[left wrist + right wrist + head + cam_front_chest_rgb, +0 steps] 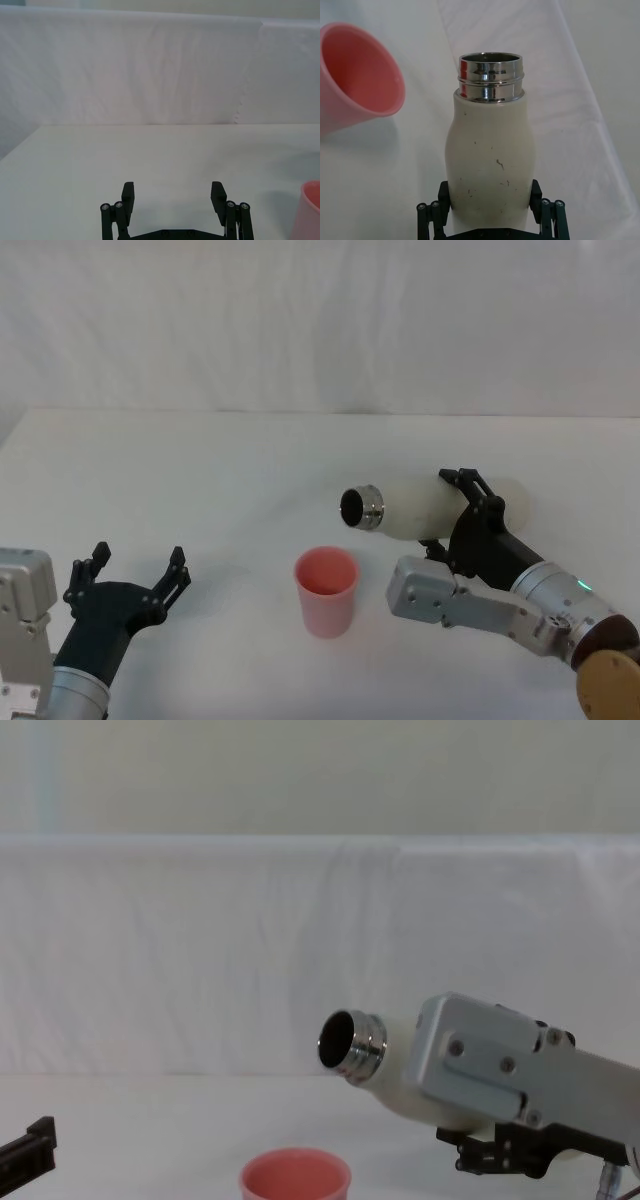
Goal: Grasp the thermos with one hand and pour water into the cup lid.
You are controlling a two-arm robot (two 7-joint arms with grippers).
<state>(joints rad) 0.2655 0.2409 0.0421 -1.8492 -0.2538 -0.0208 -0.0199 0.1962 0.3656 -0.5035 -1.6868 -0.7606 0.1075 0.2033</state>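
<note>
My right gripper (450,515) is shut on the cream-white thermos (415,508) around its body and holds it above the table. The thermos is tipped nearly level, and its open steel neck (360,507) points left, above and just right of the cup lid (326,590). The salmon-pink cup lid stands upright on the table. The right wrist view has the thermos (490,150) between the right gripper's fingers (536,192), and the cup lid (360,85) to the left of its mouth. From the chest view, the thermos (385,1075) hangs over the cup lid (295,1178). My left gripper (135,575) rests open at the near left, empty.
A white cloth covers the table (200,470), and a white backdrop stands behind its far edge. Open tabletop lies between my left gripper (172,195) and the cup lid (309,210).
</note>
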